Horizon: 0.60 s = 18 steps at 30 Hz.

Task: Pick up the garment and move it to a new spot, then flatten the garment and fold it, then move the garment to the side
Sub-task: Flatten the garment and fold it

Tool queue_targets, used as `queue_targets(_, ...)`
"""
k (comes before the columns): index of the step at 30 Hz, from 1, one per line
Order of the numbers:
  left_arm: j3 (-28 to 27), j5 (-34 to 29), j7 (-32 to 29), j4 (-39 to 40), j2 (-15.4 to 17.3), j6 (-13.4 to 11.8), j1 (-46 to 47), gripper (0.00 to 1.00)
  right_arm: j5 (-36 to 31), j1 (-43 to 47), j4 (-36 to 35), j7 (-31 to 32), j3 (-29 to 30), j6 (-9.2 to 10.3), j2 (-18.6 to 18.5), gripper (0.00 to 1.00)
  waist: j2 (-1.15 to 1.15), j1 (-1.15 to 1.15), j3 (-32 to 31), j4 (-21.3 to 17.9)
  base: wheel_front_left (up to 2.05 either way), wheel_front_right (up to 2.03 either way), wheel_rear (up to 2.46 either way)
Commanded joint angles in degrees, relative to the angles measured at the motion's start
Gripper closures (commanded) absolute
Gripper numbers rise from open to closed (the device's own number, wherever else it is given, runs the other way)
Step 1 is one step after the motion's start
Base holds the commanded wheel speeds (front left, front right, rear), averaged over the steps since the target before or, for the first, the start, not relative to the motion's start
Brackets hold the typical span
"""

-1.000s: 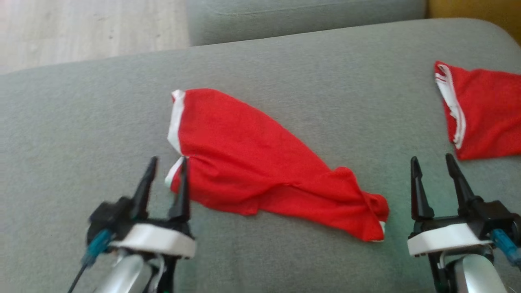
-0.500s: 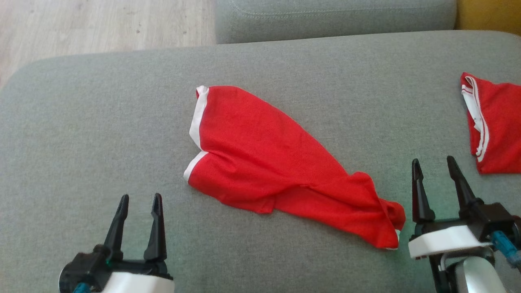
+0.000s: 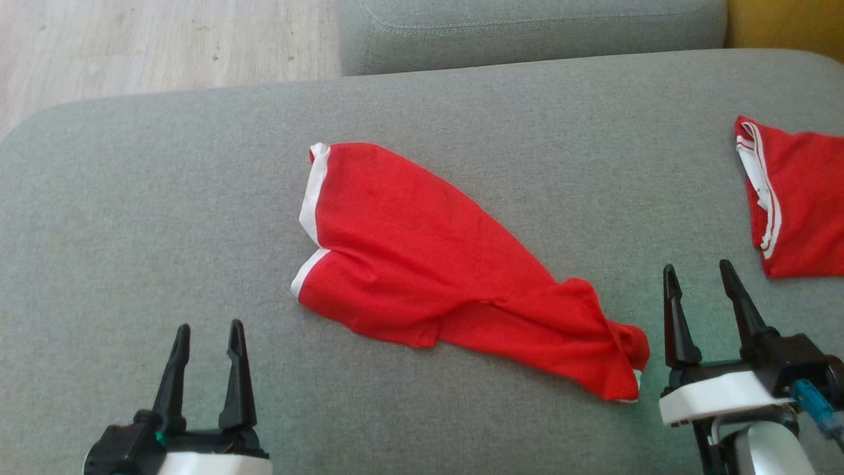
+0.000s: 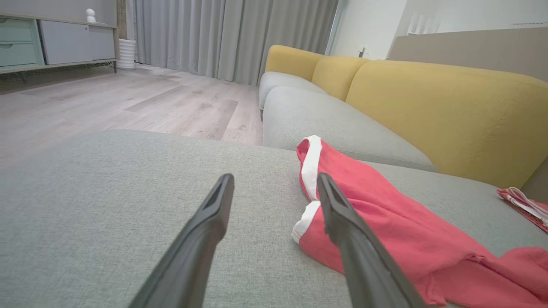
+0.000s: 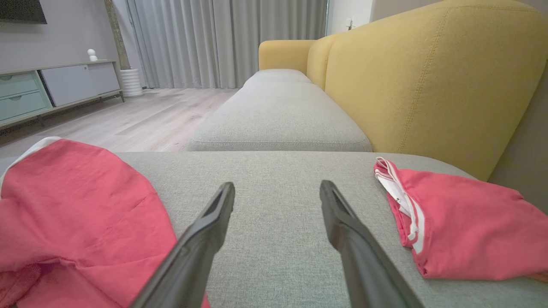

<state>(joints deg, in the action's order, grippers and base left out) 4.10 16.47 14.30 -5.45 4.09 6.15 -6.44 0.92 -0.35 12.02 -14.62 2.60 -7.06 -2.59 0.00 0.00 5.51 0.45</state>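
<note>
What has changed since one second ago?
The left gripper has drawn back toward the robot, away from the garment's white-edged corner, where its fingers stood a second ago; it is open and holds nothing. The head camera also shifted a little. The garment lies as before on the cushion, and the right gripper stays open beside it.

You're looking at a red garment (image 3: 448,277) with white trim (image 3: 314,191), lying loose on the grey sofa cushion (image 3: 165,198). It runs diagonally from its white-edged end at the far left to a bunched, wrinkled end at the near right, not yet folded.
</note>
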Motion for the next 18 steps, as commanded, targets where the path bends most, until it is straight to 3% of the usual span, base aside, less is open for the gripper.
queue_targets(1,-2.4,-0.6,0.7,1.4,-0.2,0.5,1.3,0.00,-0.5,-0.8,-1.7,-0.4,-1.4,-0.43,-0.3,0.00,0.00,0.00,0.1,0.0,0.00,0.00,0.00)
queue_targets(14,-4.3,-1.5,0.7,1.2,-1.0,1.2,2.0,0.00,-0.4,-1.3,-2.0,-0.4,-1.0,-0.43,-0.3,0.00,0.00,0.00,1.2,-0.2,0.00,0.00,0.00)
queue_targets(18,-2.3,-1.3,0.7,-0.4,-1.1,1.3,3.8,0.00,-0.5,-2.3,-2.5,-0.4,-1.1,-0.43,-0.3,0.00,0.00,0.00,2.8,-0.5,0.00,0.00,0.00)
